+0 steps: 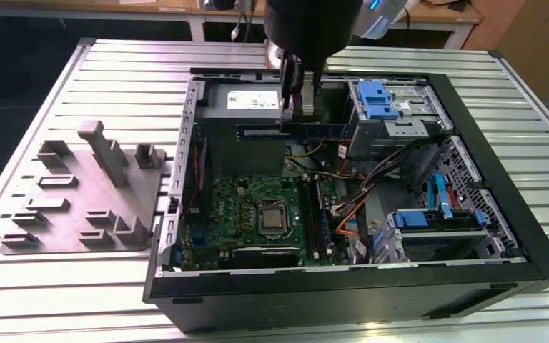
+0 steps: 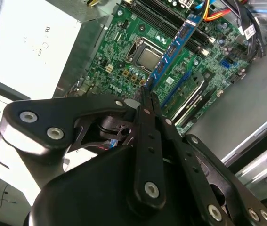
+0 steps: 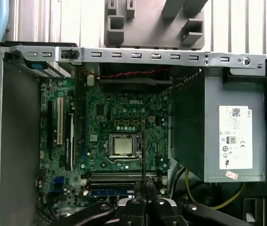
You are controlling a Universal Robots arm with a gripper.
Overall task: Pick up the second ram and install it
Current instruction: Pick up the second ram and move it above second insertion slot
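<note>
My gripper [image 1: 299, 113] hangs over the open computer case, shut on the second ram [image 1: 294, 131], a long thin dark stick held level above the green motherboard [image 1: 255, 207]. In the second wrist view the ram [image 2: 171, 52] juts out from between the closed fingertips of the gripper [image 2: 145, 96] and points across the board. In the first wrist view the stick appears edge-on as a thin dark line [image 3: 143, 150] above the gripper [image 3: 145, 184], near the processor [image 3: 123, 145]. The long black memory sockets [image 3: 119, 176] lie just below it, apart from it.
The case's black rim [image 1: 503, 186] surrounds the board. A silver power supply [image 1: 246, 100] sits at the back, with blue drive cages [image 1: 379, 100] and loose cables [image 1: 351, 214] on the exterior view's right. A grey fixture plate [image 1: 83, 193] with upright blocks lies on the slatted table at the exterior view's left.
</note>
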